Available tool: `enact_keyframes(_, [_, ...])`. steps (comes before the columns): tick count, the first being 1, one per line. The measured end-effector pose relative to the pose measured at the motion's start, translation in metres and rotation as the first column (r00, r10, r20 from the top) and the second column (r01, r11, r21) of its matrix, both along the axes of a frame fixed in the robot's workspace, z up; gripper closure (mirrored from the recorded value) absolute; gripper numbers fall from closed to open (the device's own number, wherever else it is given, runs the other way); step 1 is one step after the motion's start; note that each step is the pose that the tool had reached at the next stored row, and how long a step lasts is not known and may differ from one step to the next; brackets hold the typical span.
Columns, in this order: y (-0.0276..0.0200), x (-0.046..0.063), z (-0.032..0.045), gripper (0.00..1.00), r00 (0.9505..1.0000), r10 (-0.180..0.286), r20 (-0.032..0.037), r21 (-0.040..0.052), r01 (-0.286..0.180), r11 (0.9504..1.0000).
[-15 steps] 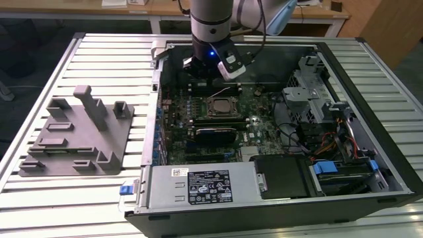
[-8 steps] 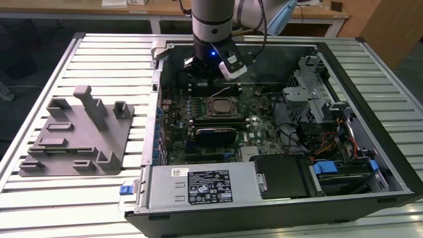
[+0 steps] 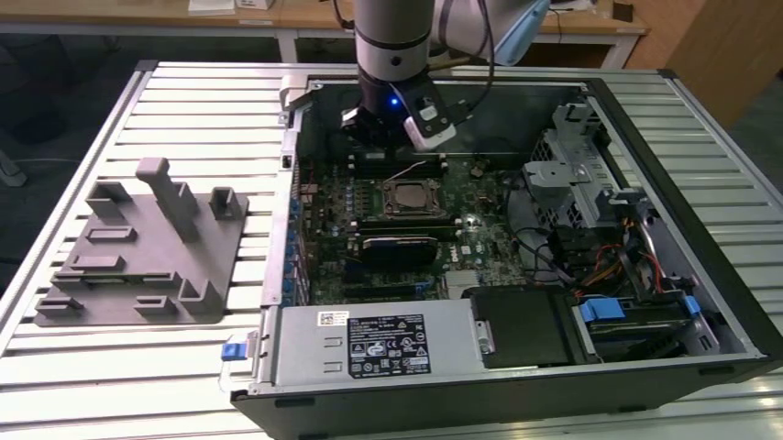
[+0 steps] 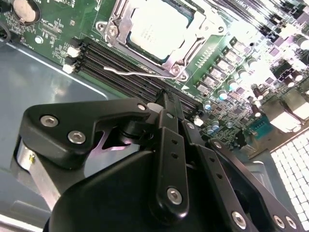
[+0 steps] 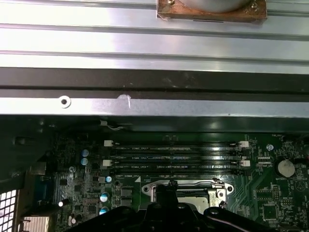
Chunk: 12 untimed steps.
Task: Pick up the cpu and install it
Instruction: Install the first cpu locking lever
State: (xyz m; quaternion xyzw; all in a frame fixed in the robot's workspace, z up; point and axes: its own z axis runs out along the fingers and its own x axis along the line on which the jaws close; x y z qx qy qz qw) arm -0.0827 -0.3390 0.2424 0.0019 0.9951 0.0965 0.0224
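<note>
We see the slatted desk [image 3: 183,101] carrying an open computer case [image 3: 685,302]. Inside it the hand [image 3: 367,142] hangs above the memory slots [image 4: 120,67] – closed together, gripping nothing. Just beyond its tips, the cpu [image 4: 157,26] lies in the metal-framed socket [image 4: 193,43] – pale top up.
</note>
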Motion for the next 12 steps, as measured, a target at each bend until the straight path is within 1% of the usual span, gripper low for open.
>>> enact_keyframes(3, [-0.0002, 0.0, -0.0028, 0.89, 1.0, -0.008, 0.0041, -0.0001, 0.008, 1.0])
enact_keyframes(7, [-0.0004, 0.0, -0.0073, 0.89, 0.9998, -0.013, 0.0135, 0.0, 0.013, 0.9999])
enact_keyframes(10, [-0.0004, 0.0, -0.01, 0.89, 0.9996, -0.015, 0.0224, 0.0003, 0.015, 0.9999])
enact_keyframes(12, [-0.0005, 0.0, -0.0114, 0.89, 0.9994, -0.016, 0.0306, 0.0002, 0.016, 0.9999])
